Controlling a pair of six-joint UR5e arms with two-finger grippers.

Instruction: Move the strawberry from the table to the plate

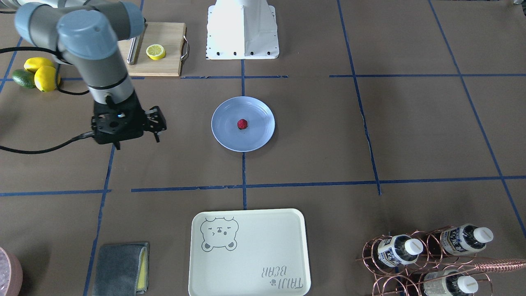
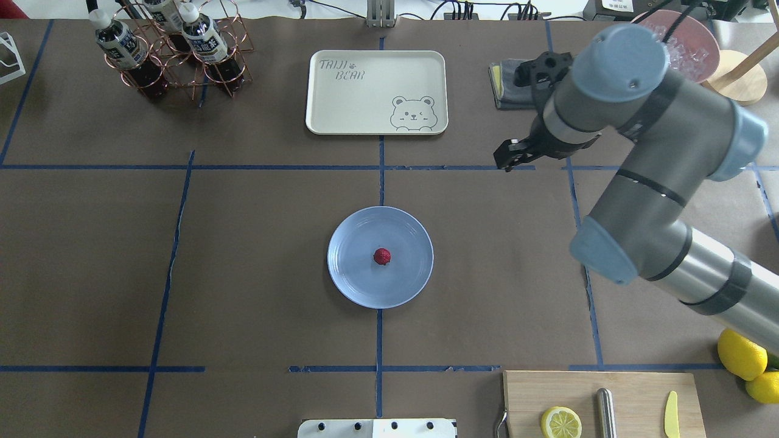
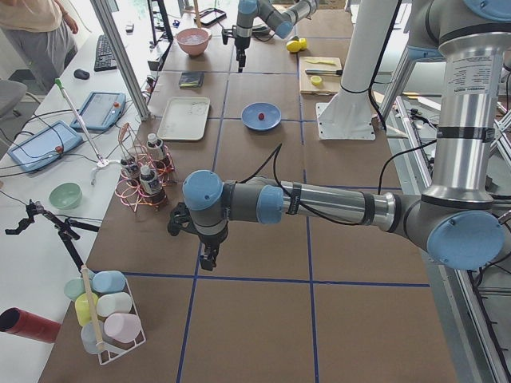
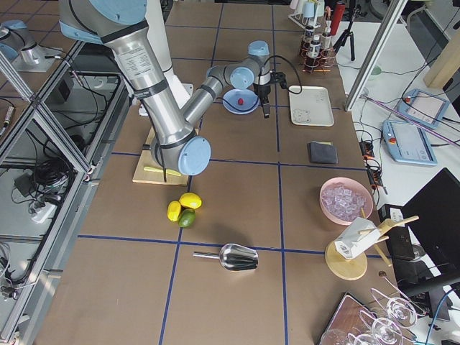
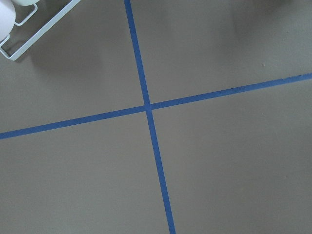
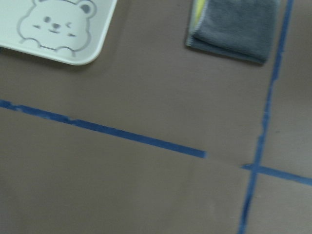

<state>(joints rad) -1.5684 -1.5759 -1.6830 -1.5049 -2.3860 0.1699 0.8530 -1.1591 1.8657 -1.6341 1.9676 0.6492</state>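
Observation:
The dark-red strawberry [image 1: 242, 123] [image 2: 382, 256] lies at the middle of the light blue plate [image 1: 224, 131] [image 2: 353, 274], which sits on the brown table [image 1: 411, 123] at its centre. My right gripper [image 1: 137, 142] [image 2: 511, 159] hangs above bare table well to the side of the plate, apart from it, open with nothing between its fingers. My left gripper [image 3: 209, 259] shows only in the exterior left view, low over the table far from the plate; I cannot tell whether it is open or shut. Neither wrist view shows fingers.
A cream bear tray [image 1: 246, 255] lies beyond the plate, with a grey cloth [image 1: 121, 267] and a copper rack of bottles [image 1: 427, 255] to either side. A cutting board [image 1: 164, 61] with a lemon slice, lemons [image 1: 45, 78] and an avocado sit near the robot base [image 1: 242, 28].

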